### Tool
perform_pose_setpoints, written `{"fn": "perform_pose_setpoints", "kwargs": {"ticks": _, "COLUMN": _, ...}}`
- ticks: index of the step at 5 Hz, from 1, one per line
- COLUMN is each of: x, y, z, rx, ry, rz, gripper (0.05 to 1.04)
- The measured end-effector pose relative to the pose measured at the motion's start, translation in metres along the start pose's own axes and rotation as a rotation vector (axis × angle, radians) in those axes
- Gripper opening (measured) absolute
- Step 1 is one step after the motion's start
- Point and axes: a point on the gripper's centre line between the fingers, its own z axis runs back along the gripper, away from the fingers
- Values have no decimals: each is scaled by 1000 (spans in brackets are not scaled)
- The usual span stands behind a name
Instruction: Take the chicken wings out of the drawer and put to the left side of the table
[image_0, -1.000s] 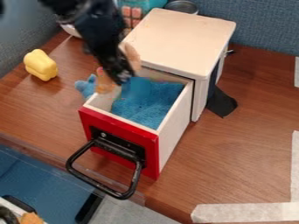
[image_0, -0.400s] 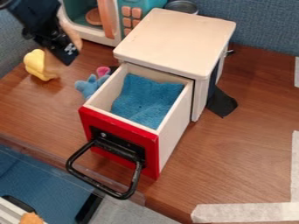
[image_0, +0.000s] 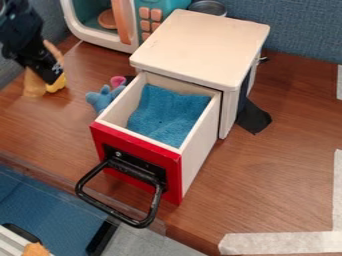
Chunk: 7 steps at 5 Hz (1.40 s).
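Chicken wing (image_0: 33, 85) is pinched in gripper (image_0: 51, 75) fingers, far left; yellow toy (image_0: 58, 84) is partly hidden behind. Open drawer (image_0: 172, 172), lined with blue cloth (image_0: 167, 115), is flanked left by blue toy (image_0: 100, 100).

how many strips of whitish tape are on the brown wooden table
3 strips show: one at the upper right edge, one lower along that edge, one across the bottom right. More may lie out of view.
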Motion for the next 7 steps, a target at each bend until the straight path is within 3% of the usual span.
{"fn": "perform_pose_setpoints", "kwargs": {"ticks": 1, "x": -10, "y": 19, "z": -14, "rx": 66, "ry": 15, "rz": 0, "gripper": 391}}
{"fn": "perform_pose_setpoints", "kwargs": {"ticks": 2, "x": -29, "y": 38, "z": -30, "rx": 99, "ry": 39, "rz": 20, "gripper": 391}}
{"fn": "perform_pose_setpoints", "kwargs": {"ticks": 3, "x": -45, "y": 45, "z": -50, "rx": 108, "ry": 87, "rz": 17, "gripper": 391}}
{"fn": "perform_pose_setpoints", "kwargs": {"ticks": 4, "x": -58, "y": 55, "z": -65, "rx": 162, "ry": 145, "rz": 6, "gripper": 391}}
{"fn": "perform_pose_setpoints", "kwargs": {"ticks": 5, "x": -60, "y": 57, "z": -74, "rx": 194, "ry": 173, "rz": -25, "gripper": 465}}
{"fn": "perform_pose_setpoints", "kwargs": {"ticks": 6, "x": -65, "y": 48, "z": -76, "rx": 162, "ry": 190, "rz": -14, "gripper": 784}}
{"fn": "perform_pose_setpoints", "kwargs": {"ticks": 7, "x": -62, "y": 35, "z": -72, "rx": 116, "ry": 186, "rz": -11, "gripper": 999}}
